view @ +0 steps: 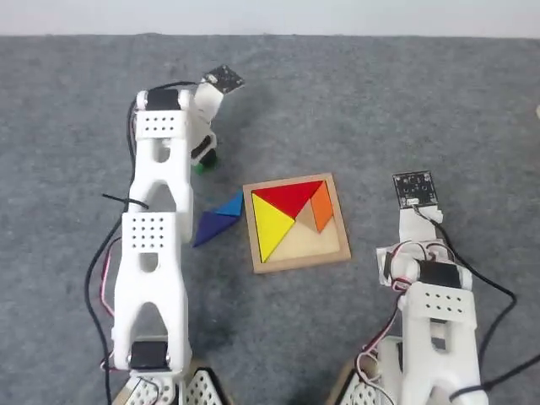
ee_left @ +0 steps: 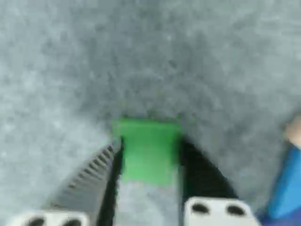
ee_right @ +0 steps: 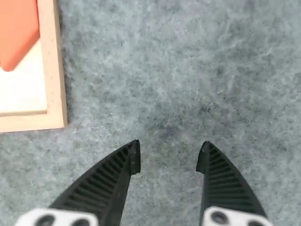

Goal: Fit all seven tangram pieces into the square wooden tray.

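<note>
Whole tabletop is covered in a grey fuzzy felt-like mat (view: pixel 354 101), kind of mottled up close with lighter and darker patches. Past the mat's far edge there's a plain pale strip (view: pixel 337 17), can't tell if it's wall or bare table. Light across the mat is soft and even, shadows faint.

The green piece (view: pixel 201 167) is largely hidden by the left arm (view: pixel 160 169); the tray (ee_right: pixel 56 70) is cropped in the right wrist view.
</note>
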Controlling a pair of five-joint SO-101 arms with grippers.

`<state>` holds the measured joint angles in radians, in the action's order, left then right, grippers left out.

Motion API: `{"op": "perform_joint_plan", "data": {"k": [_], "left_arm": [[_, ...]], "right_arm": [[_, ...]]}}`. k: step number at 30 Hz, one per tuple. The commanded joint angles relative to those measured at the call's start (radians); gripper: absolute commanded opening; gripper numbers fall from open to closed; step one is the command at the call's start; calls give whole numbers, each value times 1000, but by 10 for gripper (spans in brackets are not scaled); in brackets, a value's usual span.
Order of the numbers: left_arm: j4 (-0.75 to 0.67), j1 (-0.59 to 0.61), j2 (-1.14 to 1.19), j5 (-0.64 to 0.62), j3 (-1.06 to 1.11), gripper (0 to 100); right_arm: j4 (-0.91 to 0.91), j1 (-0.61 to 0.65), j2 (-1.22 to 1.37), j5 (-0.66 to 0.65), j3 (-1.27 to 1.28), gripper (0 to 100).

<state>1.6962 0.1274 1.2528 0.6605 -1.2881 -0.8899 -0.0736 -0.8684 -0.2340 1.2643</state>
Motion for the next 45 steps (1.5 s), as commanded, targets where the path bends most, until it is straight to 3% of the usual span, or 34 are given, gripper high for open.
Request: {"op": "perform_joint_plan", "data": {"k": [1, 9, 12, 16, 18, 22, 25, 30, 37, 41, 45], "left_arm": [[64, 11, -2, 12, 7, 60], [63, 3, -255, 12, 377, 60], [15, 26, -376, 11, 423, 80], [-196, 91, -425, -161, 414, 180], [-330, 106, -396, -230, 417, 184], [-592, 104, -265, -275, 410, 184], [-677, 92, -173, -272, 407, 184], [-482, 86, -123, -186, 329, 184], [71, 112, -143, -110, 19, 183], [64, 126, -163, -100, 31, 133], [64, 127, -232, -95, 186, 135]], "right_arm": [[16, -12, -4, -11, -9, 212], [16, -12, -4, -11, -9, 212], [16, -12, -4, -12, -9, 212], [15, -12, -4, -12, -9, 212], [15, -12, -4, -12, -9, 212], [15, -12, -4, -12, -9, 212], [15, -12, -4, -12, -9, 212], [16, -12, -4, -12, -9, 212], [16, -10, -5, -12, -9, 212], [15, -13, -5, -12, -9, 212], [16, -13, -5, -12, -9, 212]]}}
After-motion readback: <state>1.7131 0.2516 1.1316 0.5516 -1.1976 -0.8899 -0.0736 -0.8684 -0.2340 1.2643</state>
